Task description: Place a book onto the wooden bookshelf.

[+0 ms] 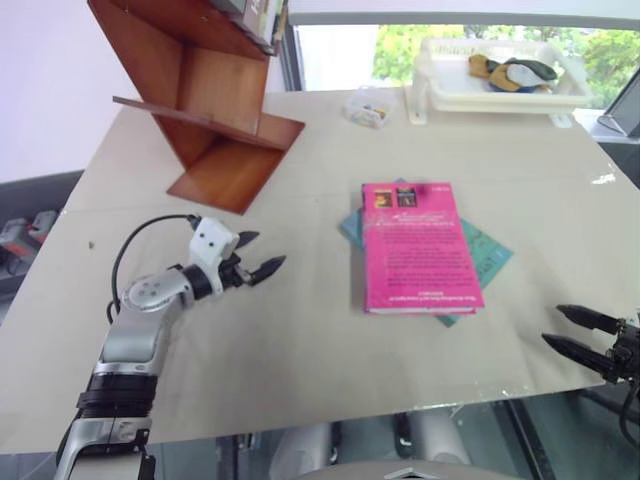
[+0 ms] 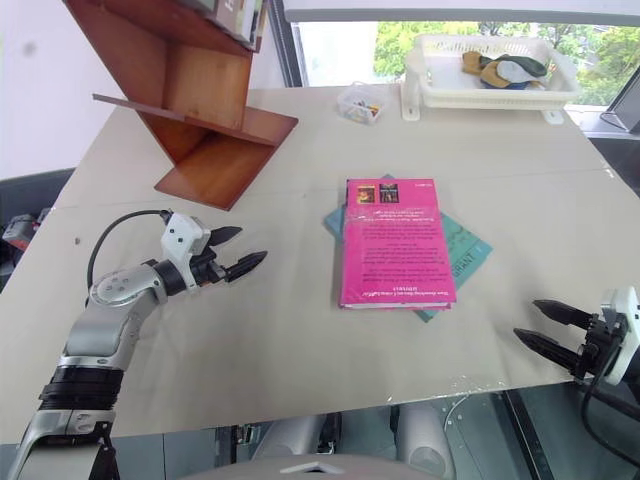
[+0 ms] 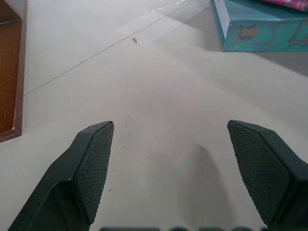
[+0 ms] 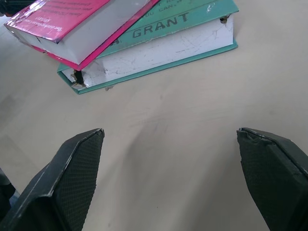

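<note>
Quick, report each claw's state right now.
Left claw: open, holding nothing, over the table short of the pink book.
Right claw: open, holding nothing, near the table's front edge.

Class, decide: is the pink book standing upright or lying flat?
Lying flat. The pink book rests cover-up on a teal book on the table, its white page edges level.

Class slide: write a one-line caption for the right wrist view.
Open right gripper facing the pink book stacked on a teal book on the table.
</note>
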### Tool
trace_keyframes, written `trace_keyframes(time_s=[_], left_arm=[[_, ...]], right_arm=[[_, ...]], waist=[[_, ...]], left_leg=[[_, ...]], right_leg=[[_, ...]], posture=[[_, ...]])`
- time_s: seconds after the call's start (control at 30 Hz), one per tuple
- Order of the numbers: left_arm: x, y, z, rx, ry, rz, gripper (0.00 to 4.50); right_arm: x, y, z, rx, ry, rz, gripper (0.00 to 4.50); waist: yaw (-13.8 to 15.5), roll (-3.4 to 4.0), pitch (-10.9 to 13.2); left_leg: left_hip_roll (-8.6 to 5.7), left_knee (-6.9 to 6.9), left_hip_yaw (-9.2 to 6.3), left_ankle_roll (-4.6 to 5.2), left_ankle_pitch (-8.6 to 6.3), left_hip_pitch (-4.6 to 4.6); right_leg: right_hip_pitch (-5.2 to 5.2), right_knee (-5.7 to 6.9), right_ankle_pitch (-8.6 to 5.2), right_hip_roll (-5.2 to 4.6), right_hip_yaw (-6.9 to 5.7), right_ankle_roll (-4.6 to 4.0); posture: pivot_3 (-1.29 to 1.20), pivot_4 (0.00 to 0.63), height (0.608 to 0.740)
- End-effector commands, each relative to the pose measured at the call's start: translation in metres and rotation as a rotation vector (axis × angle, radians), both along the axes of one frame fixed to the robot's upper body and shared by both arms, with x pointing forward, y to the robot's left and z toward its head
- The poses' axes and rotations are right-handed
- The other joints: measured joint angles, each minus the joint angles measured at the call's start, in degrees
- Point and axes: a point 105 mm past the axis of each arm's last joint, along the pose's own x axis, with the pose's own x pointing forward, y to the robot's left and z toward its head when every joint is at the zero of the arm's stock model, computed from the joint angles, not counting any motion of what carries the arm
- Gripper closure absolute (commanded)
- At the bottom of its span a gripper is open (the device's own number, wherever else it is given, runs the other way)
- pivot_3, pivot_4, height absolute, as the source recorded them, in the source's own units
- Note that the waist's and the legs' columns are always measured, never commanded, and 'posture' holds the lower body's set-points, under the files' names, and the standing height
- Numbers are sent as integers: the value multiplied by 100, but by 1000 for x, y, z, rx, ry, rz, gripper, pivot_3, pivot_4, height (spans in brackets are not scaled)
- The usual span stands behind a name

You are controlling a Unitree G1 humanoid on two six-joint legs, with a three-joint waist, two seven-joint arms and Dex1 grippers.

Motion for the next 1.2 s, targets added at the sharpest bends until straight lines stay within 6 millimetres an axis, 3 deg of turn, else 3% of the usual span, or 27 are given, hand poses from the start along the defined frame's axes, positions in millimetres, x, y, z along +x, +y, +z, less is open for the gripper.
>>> trace_keyframes(time_s=[0.03,1.2], left_arm=[[5,3,19,-12,-66,7,439],[-2,1,21,-32,-61,-34,439]], right_arm=[[0,-1,11,-8,-44,6,0],[10,-11,11,-87,-99,-46,0]], waist=[[3,0,0],[-3,-1,1]], left_leg=[[0,0,0,0,0,0],[0,0,1,-1,0,2]], right_leg=[[0,0,0,0,0,0],[0,3,0,14,1,0]], posture=[[0,150,740],[0,150,740]])
